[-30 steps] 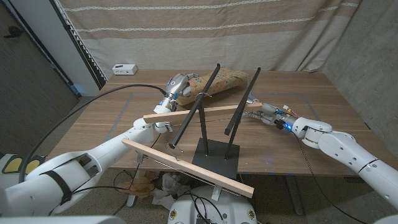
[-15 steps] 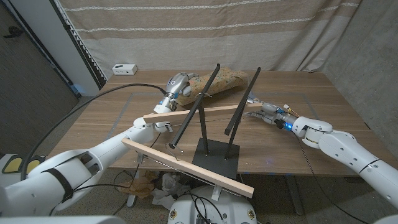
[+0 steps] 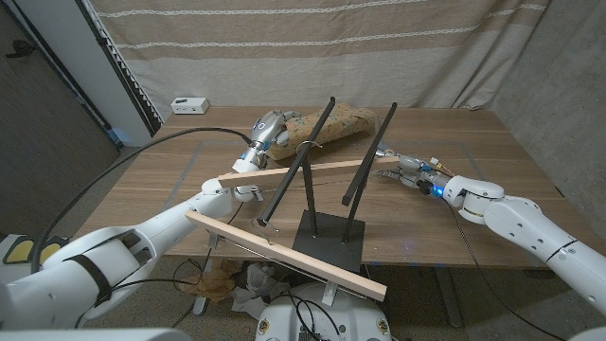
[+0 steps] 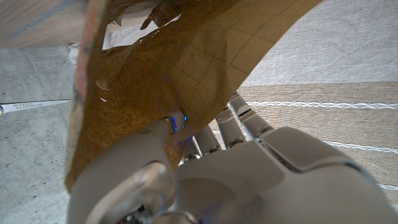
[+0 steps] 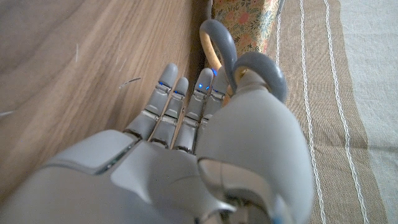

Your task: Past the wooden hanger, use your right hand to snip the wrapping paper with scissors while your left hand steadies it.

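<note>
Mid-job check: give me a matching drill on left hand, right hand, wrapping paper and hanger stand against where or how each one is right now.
Things:
1. left hand
2. right hand
3. wrapping paper
4. wooden hanger

States:
A. lying at the table's far side, floral pattern up
B. holds the grey-handled scissors
C. on a black stand in the table's near middle
D. grips the paper's edge

Pairs: 1-D, 2-B, 3-A, 4-C
</note>
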Robot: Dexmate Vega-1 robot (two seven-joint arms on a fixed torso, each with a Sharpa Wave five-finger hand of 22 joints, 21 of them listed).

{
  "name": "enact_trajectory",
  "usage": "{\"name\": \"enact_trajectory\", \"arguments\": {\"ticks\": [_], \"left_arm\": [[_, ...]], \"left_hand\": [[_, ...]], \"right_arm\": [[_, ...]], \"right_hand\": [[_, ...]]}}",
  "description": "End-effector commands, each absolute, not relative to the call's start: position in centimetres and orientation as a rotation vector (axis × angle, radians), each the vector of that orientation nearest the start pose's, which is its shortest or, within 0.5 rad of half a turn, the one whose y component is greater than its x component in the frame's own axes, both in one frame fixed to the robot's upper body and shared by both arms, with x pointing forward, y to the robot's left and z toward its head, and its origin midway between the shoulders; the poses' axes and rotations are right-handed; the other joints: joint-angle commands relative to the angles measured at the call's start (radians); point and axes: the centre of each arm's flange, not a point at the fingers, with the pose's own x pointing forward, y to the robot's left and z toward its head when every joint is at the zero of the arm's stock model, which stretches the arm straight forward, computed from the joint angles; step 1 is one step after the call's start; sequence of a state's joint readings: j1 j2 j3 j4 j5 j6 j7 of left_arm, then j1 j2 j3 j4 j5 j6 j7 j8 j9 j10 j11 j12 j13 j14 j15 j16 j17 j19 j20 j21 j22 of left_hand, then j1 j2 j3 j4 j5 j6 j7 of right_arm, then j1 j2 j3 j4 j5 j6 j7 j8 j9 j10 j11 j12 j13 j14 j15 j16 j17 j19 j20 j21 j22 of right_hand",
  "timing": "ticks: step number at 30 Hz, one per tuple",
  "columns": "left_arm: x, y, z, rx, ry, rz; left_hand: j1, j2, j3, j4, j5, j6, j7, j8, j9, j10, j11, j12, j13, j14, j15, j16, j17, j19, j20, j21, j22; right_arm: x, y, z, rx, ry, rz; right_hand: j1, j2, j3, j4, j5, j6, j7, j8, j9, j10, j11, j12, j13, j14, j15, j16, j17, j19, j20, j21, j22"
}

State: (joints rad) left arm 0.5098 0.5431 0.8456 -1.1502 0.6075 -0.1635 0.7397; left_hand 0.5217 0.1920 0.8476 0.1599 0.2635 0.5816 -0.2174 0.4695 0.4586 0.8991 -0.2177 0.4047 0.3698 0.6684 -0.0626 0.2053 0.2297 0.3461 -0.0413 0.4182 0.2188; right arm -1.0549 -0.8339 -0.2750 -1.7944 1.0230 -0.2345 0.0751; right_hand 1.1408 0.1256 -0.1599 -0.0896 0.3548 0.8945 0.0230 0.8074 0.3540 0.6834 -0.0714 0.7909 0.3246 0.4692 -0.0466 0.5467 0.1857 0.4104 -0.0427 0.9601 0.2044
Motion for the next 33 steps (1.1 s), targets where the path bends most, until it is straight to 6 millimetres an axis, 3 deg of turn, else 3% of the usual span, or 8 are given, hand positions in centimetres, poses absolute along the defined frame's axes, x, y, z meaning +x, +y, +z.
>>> {"name": "enact_trajectory", "arguments": {"ticks": [1,6,13,17,20,26,30,33], "left_arm": [[65.91,19.26,2.12,1.212,-1.09,0.292],[65.94,19.29,2.03,1.215,-1.088,0.293],[65.94,19.08,2.0,1.225,-1.091,0.293],[65.93,18.96,2.01,1.226,-1.092,0.292],[65.87,18.86,2.02,1.228,-1.095,0.291],[65.7,18.69,2.09,1.23,-1.099,0.292],[65.59,18.6,2.15,1.234,-1.101,0.292],[65.48,18.53,2.14,1.236,-1.102,0.294]], "left_hand": [[0.015,0.0,-0.001,-0.006,0.008,0.01,-0.002,0.004,0.002,0.012,0.002,0.003,0.002,0.006,-0.169,0.0,0.005,-0.003,-0.056,0.007,-0.001],[0.016,-0.001,-0.001,-0.006,0.008,0.011,-0.002,0.003,0.0,0.012,0.002,0.004,0.003,0.006,-0.169,-0.001,0.005,-0.004,-0.055,0.008,-0.002],[0.017,-0.001,-0.001,-0.007,0.009,0.012,-0.002,0.002,-0.003,0.013,0.002,0.004,0.004,0.008,-0.169,-0.001,0.005,-0.004,-0.055,0.008,-0.002],[0.017,-0.001,-0.001,-0.007,0.009,0.013,-0.002,0.002,-0.004,0.013,0.002,0.004,0.004,0.008,-0.169,-0.001,0.005,-0.005,-0.055,0.009,-0.002],[0.018,-0.001,-0.001,-0.007,0.009,0.013,-0.002,0.001,-0.005,0.013,0.002,0.004,0.004,0.008,-0.169,-0.001,0.005,-0.004,-0.056,0.01,-0.002],[0.019,-0.001,-0.001,-0.008,0.01,0.015,-0.002,0.001,-0.007,0.013,0.002,0.004,0.005,0.009,-0.17,-0.001,0.005,-0.004,-0.058,0.011,-0.003],[0.02,-0.001,-0.001,-0.009,0.01,0.016,-0.002,0.0,-0.009,0.012,0.002,0.004,0.005,0.01,-0.169,-0.002,0.005,-0.004,-0.058,0.011,-0.003],[0.02,-0.001,-0.001,-0.009,0.011,0.017,-0.002,0.0,-0.01,0.013,0.002,0.004,0.006,0.01,-0.17,-0.002,0.005,-0.004,-0.059,0.012,-0.003]], "right_arm": [[57.74,-27.76,-4.33,0.04,-0.187,0.433],[57.69,-27.68,-4.25,0.042,-0.195,0.446],[57.43,-27.72,-4.09,0.018,-0.202,0.424],[57.27,-27.98,-4.26,0.036,-0.209,0.397],[57.23,-28.26,-4.37,0.02,-0.205,0.396],[57.07,-28.37,-4.62,0.018,-0.205,0.404],[56.97,-28.38,-4.75,0.043,-0.194,0.396],[56.96,-28.33,-4.86,0.059,-0.202,0.418]], "right_hand": [[-0.015,0.016,-0.008,0.01,-0.005,0.091,-0.004,-0.022,-0.034,-0.017,0.0,-0.015,-0.01,-0.017,-0.048,-0.006,0.004,-0.015,-0.065,0.015,0.002],[-0.029,0.038,-0.005,0.023,-0.013,0.135,0.024,-0.063,-0.089,-0.136,0.0,-0.081,-0.04,-0.038,-0.036,-0.01,0.008,-0.042,-0.055,0.03,0.004],[-0.072,0.073,0.023,0.069,-0.025,0.161,0.033,-0.108,-0.129,-0.236,-0.016,-0.139,-0.068,-0.107,0.004,-0.031,0.012,-0.092,-0.035,0.04,0.007],[-0.067,0.075,0.039,0.071,-0.027,0.172,0.037,-0.119,-0.137,-0.214,-0.02,-0.133,-0.075,-0.11,0.007,-0.031,0.013,-0.088,-0.038,0.051,0.008],[-0.03,0.051,0.059,0.044,-0.034,0.226,0.069,-0.122,-0.148,-0.183,-0.019,-0.126,-0.085,-0.084,-0.02,-0.021,0.011,-0.066,-0.049,0.075,0.009],[0.003,0.029,0.066,0.017,-0.038,0.292,0.094,-0.119,-0.154,-0.162,-0.013,-0.123,-0.095,-0.079,-0.021,-0.02,0.007,-0.059,-0.037,0.094,0.008],[0.008,0.024,0.065,0.011,-0.038,0.292,0.099,-0.116,-0.138,-0.153,-0.013,-0.122,-0.099,-0.077,-0.023,-0.021,0.006,-0.06,-0.041,0.1,0.007],[-0.023,0.041,0.061,0.032,-0.045,0.236,0.061,-0.124,-0.092,-0.1,0.016,-0.112,-0.109,-0.079,-0.017,-0.022,0.007,-0.089,-0.034,0.111,0.007]]}}
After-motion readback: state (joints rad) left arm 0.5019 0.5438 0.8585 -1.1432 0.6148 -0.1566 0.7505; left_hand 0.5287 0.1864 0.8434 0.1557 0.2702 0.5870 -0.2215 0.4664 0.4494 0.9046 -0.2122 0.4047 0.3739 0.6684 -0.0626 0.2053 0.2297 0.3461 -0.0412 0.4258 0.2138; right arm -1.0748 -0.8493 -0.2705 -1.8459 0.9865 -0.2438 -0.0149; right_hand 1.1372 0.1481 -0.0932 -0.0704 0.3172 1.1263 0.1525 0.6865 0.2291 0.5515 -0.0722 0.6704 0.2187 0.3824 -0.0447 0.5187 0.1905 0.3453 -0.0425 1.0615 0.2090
